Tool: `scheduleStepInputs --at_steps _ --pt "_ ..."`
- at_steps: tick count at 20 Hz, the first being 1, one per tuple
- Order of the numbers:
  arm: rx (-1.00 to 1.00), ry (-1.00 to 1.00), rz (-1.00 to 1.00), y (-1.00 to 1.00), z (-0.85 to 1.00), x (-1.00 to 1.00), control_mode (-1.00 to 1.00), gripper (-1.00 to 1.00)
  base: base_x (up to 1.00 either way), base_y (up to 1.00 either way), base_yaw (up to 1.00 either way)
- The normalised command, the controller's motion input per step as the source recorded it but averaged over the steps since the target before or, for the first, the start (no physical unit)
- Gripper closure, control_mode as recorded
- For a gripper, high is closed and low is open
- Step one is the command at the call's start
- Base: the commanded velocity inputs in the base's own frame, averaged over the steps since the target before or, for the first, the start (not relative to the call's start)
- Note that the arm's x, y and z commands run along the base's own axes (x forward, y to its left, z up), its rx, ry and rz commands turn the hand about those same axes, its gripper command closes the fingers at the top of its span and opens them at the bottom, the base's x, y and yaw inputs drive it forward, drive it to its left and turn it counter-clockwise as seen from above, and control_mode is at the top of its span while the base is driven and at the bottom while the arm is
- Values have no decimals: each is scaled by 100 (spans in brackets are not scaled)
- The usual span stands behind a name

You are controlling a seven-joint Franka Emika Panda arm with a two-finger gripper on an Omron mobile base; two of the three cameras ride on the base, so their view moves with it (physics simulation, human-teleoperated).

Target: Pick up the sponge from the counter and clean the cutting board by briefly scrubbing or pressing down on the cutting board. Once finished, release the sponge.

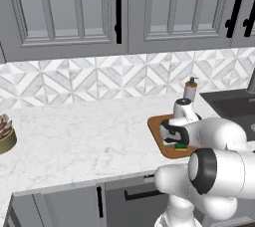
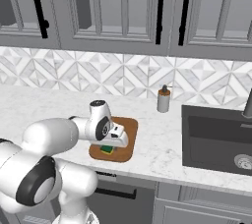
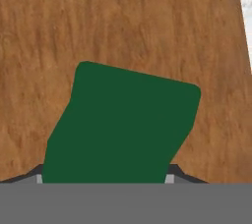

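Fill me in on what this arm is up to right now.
The white arm is setting the sponge down on the cutting board. Its gripper has its jaws shut on the sponge and holds it down over the board's near end, green side up. The board lies on the counter, with a soap dispenser behind it and the dark sink off to the side. The sponge is not yet released.

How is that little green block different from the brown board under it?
The sponge is small and dark green with a yellow layer beneath; the cutting board is brown wood and several times larger. The sponge is a thick block, the board thin and flat. The gripper grips the sponge; the board lies free on the counter. Both are rounded rectangles.
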Motion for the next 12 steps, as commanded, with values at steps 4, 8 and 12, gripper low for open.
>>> scheduleStepInputs --at_steps 4,8,12 --pt "0 -1 0 0 0 24 -100 100 0 0 0" --pt "0 -2 0 0 0 39 -100 100 0 0 0" --pt "0 -2 0 0 0 45 -100 100 0 0 0"
